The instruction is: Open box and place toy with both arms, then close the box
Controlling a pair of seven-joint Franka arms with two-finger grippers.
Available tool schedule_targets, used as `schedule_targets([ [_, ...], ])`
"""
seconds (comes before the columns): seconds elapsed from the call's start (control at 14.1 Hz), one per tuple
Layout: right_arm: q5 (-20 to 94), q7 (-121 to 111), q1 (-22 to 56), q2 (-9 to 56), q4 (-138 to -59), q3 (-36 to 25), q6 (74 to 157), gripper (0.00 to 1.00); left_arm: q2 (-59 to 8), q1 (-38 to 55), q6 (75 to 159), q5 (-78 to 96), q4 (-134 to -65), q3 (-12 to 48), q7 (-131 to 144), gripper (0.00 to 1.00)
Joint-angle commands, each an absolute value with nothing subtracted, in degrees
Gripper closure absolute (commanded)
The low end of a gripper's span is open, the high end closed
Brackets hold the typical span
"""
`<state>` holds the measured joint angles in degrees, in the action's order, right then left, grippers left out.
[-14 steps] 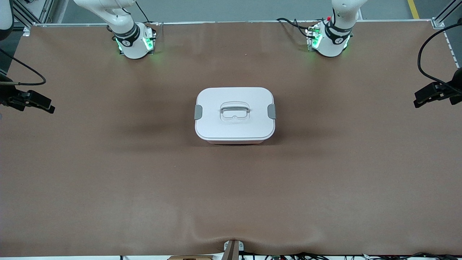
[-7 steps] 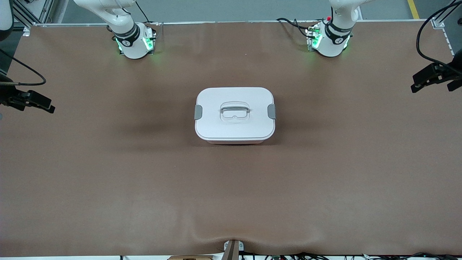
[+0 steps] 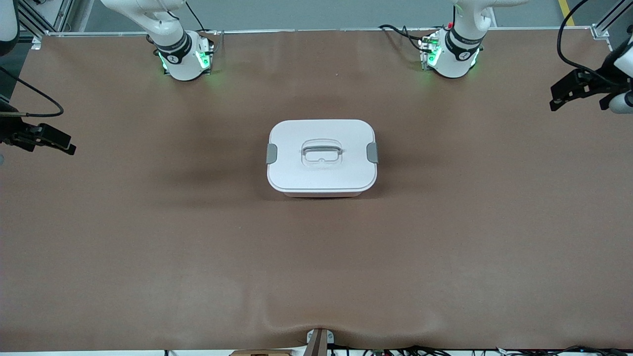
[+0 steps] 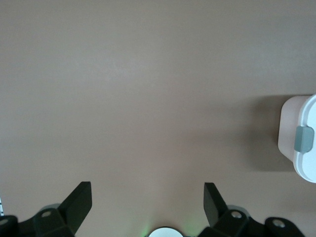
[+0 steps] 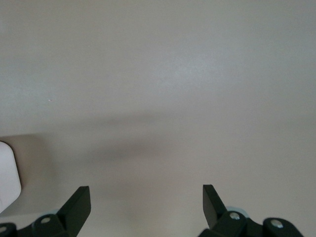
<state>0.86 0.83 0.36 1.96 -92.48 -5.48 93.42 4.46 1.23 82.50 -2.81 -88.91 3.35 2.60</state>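
The box (image 3: 321, 175) stands shut in the middle of the table, white lid on, a grey clip (image 3: 271, 154) at each end and a recessed handle (image 3: 321, 150) on top. The toy is out of view. My left gripper (image 3: 579, 98) hangs open and empty over the left arm's end of the table. Its wrist view (image 4: 148, 197) shows bare table and one clipped end of the box (image 4: 302, 163). My right gripper (image 3: 58, 143) hangs over the right arm's end of the table. Its wrist view (image 5: 146, 200) shows it open and empty, with a corner of the box (image 5: 7, 177).
The brown table cover (image 3: 148, 247) lies bare around the box. The arm bases (image 3: 185, 59) stand along the edge farthest from the front camera. A small bracket (image 3: 319, 341) sits at the nearest edge, and cables (image 3: 573, 74) hang by the left gripper.
My left gripper has moved toward the arm bases' edge of the table and slightly inward. The right gripper and the box have not moved.
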Motion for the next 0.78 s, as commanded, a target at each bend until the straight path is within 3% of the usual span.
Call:
schedule_targets([
  [0.0, 0.4, 1.7, 0.5, 1.3, -92.7, -5.4, 93.1, 0.00, 7.4, 3.5, 82.6, -2.0, -92.2, 2.4, 7.4, 0.00],
  [0.71, 0.4, 1.2, 0.7, 1.4, -92.6, -5.4, 93.2, 0.00, 5.1, 3.3, 83.1, -1.7, -88.7, 2.1, 7.5, 0.00],
])
